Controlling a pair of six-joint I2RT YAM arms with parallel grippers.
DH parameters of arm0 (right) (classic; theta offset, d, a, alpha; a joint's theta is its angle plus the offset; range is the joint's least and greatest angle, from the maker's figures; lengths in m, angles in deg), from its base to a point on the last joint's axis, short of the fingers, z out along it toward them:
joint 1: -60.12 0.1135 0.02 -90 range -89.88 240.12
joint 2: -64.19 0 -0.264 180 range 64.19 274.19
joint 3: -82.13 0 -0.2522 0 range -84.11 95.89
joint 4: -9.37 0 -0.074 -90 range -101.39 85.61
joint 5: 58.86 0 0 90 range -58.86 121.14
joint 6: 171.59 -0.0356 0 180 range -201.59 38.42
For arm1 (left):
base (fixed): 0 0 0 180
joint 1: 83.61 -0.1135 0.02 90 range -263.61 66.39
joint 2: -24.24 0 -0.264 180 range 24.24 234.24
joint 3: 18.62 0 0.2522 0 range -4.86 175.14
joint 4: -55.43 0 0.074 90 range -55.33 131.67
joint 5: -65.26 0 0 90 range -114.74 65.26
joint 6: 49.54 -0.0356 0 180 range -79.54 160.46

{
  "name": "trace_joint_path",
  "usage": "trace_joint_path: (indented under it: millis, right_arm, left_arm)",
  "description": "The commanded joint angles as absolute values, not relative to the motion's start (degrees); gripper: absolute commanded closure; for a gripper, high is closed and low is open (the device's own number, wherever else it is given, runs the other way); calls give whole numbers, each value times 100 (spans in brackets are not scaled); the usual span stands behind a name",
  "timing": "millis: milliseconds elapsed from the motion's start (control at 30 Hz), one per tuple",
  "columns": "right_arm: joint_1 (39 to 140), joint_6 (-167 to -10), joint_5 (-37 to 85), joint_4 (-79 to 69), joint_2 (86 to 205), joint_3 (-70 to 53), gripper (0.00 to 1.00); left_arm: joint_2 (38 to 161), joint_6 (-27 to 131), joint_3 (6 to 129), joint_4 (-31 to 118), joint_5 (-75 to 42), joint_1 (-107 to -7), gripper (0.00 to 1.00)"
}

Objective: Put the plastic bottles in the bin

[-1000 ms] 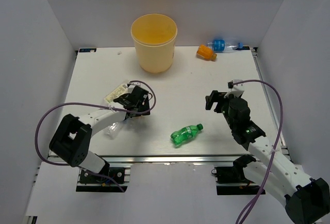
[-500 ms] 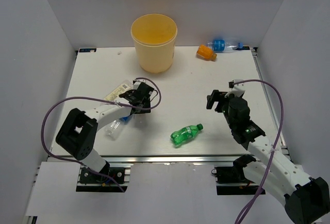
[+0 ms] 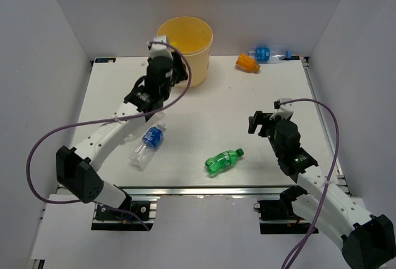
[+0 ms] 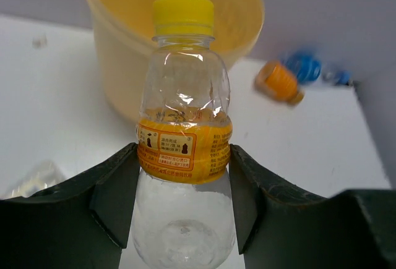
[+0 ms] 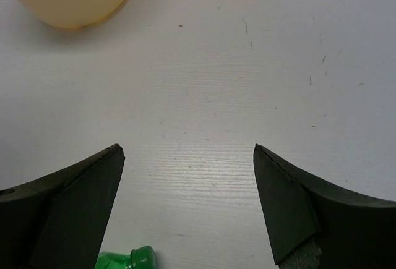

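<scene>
Nearest the bases, the green bottle (image 3: pixel 223 161) lies on its side on the tabletop (image 3: pixel 216 108). The blue-label bottle (image 3: pixel 148 144) lies to its left, also uncollected. The right pincer (image 5: pixel 185 151) hovers just beyond the green bottle, jaws apart, nothing between them. The left pincer (image 4: pixel 184 157) is clamped on a yellow-capped bottle (image 4: pixel 184 102), held up at the left rim of the bin (image 3: pixel 189 74). The bin's visible interior shows no bottle. Far right, the orange bottle (image 3: pixel 247 63) and a blue-banded bottle (image 3: pixel 267 54) lie side by side. Judgement: early; one in transit, five left.
</scene>
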State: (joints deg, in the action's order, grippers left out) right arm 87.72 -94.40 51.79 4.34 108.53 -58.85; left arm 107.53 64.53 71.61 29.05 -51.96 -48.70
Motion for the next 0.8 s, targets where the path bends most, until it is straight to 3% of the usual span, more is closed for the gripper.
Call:
trace_joint_path:
  millis: [0,133,267,333,367,400,467,600,767]
  right_arm:
    - [8746,-9258,5153,853,10700,-5932,11]
    - [8746,-9205,5110,853,10743,-5932,11]
    - [8737,-9161,4952,1020,10910,-5994,11]
    - [8728,-9143,4837,942,10998,-5898,11]
    - [8728,-9134,4793,819,11068,-5862,11]
    - [8728,-9099,4584,757,11086,-5784,11]
    - [8728,-8933,4267,686,11078,-5739,11]
    - [8728,-8660,2881,845,11025,-5783,11]
    - [8737,-8151,1298,599,11112,-5607,11]
  left_arm:
    - [11255,6268,8245,3500,-5157,-5257,80]
    - [12371,6462,9496,3761,-4461,-5882,80]
    - [13583,6524,10823,4018,-3784,-6216,63]
    - [14506,6428,12209,3353,-3696,-6278,43]
    - [14805,6410,12710,3080,-3652,-6296,17]
    - [15052,6401,13142,2660,-3600,-6313,3]
    - [15239,6392,13463,2611,-3371,-6322,2]
    - [14449,6472,12278,3392,-3327,-6322,2]
    - [14000,6270,12302,2990,-3266,-6322,2]
